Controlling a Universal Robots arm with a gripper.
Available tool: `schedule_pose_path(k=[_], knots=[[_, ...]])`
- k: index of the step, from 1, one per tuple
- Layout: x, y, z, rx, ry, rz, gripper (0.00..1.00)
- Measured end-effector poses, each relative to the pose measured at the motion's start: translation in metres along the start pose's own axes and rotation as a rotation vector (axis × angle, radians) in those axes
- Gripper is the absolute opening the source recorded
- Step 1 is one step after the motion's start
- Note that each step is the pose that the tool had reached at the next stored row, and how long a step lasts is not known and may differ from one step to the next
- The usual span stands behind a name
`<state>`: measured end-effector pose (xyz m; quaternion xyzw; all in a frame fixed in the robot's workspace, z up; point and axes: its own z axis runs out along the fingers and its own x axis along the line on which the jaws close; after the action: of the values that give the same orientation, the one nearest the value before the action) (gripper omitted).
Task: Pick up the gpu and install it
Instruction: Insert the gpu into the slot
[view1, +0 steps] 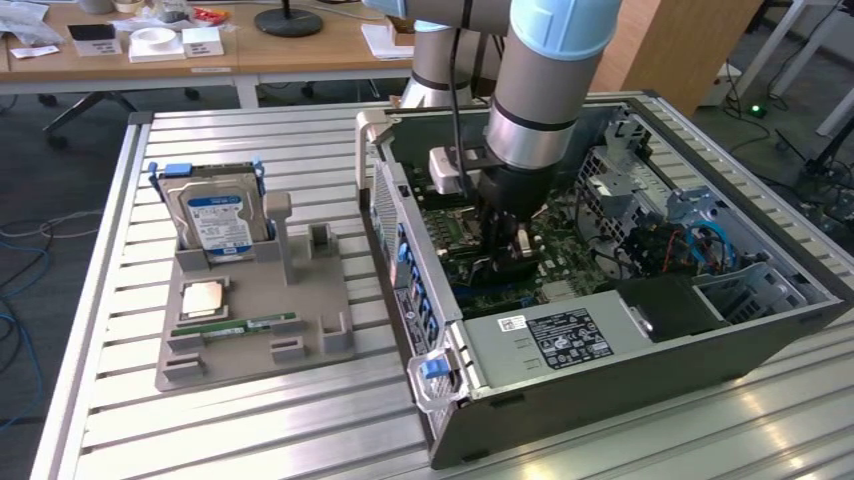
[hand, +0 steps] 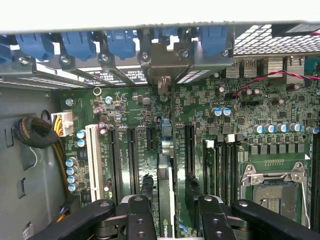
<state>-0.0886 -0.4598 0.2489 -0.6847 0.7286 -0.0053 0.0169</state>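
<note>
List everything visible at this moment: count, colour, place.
gpu: 1, dark card, edge-on over the motherboard slots, between the fingers
computer case: 1, dark grey, open, on the exterior view's right
motherboard: 1, green, inside the case
CPU socket: 1, silver, on the motherboard
slot latches: several, blue, along the case's rear edge
hard drive: 1, silver with blue-white label, upright in the holder
holder: 1, grey, on the table beside the case
CPU chip: 1, silver, lying flat on the holder
memory stick: 1, green, on the holder
table: 1, slatted metal
desk: 1, wooden, behind
arm: 1, grey and light blue, reaching into the case
gripper: 1, black, part open around the gpu
</note>
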Motion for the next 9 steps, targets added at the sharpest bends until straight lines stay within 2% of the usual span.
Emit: schedule_pose_path(k=[9], knots=[[-0.0007, 0.0001, 0.0001, 0.0, -0.0001, 0.0, 0.4]])
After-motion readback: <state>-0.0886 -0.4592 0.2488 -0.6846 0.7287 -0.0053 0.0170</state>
